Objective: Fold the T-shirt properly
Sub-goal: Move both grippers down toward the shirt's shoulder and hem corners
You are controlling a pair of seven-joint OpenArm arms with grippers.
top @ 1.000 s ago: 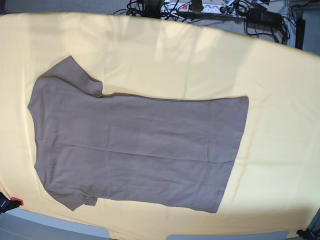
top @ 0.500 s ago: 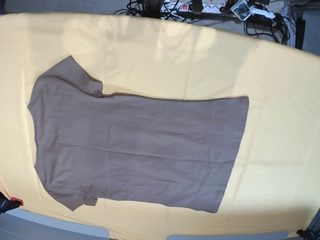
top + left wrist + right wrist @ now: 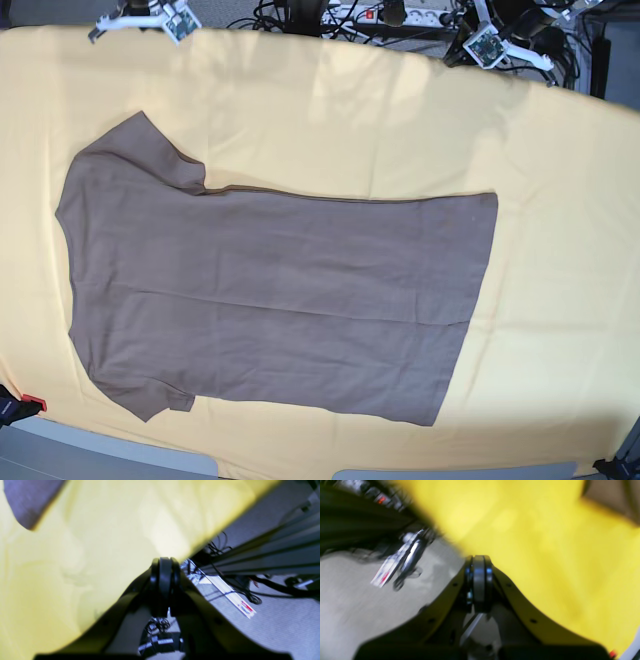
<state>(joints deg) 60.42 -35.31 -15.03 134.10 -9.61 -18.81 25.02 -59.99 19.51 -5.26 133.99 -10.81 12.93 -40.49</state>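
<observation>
The taupe-brown T-shirt (image 3: 270, 290) lies flat on the pale yellow cloth (image 3: 560, 200), sleeves at the left and hem at the right. A corner of the T-shirt (image 3: 27, 502) shows at the top left of the left wrist view, and a blurred patch of the T-shirt (image 3: 615, 497) at the top right of the right wrist view. My left gripper (image 3: 163, 565) is shut on nothing, over the cloth's far edge. My right gripper (image 3: 478, 562) is likewise shut and empty at that edge. In the base view the left arm's end (image 3: 492, 40) and the right arm's end (image 3: 150, 18) peek in at the top.
Cables and power strips (image 3: 400, 18) lie on the grey floor past the far edge, and one white strip (image 3: 232, 597) shows below the left gripper. A red clamp (image 3: 32, 403) holds the cloth at the front left corner.
The left arm's end has come further into the base view at the top right. The right arm's end has newly appeared at the top left. The T-shirt has not moved.
</observation>
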